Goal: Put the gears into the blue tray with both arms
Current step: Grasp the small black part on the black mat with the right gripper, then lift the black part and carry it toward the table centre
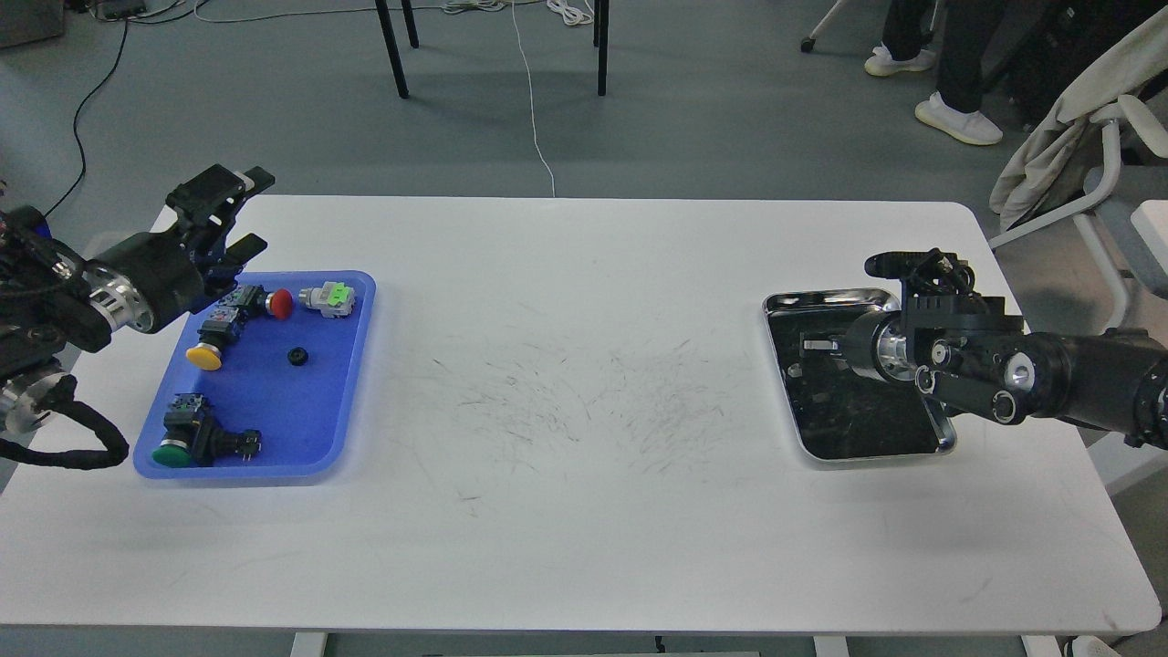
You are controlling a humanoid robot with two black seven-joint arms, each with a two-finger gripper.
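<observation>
Pincer, left point(239, 212): two fingers spread apart, gripping nothing, raised over the far left corner of the blue tray point(351, 383). Pincer, right point(821, 344): over the steel tray point(826, 299), dark against its dark inside; whether released or clenched cannot be told.

White tabletop point(584, 429): scuffed at centre, carrying both trays, well apart at opposite ends.

Blue tray, left end, holding:
- green-capped push-button point(190, 440), near corner
- yellow-capped push-button point(212, 342)
- red-capped push-button point(265, 301)
- pale switch with green top point(329, 298), far edge
- one gear point(297, 356), small, black, lying apart from the buttons near the tray's middle

Second gear: not made out.
</observation>
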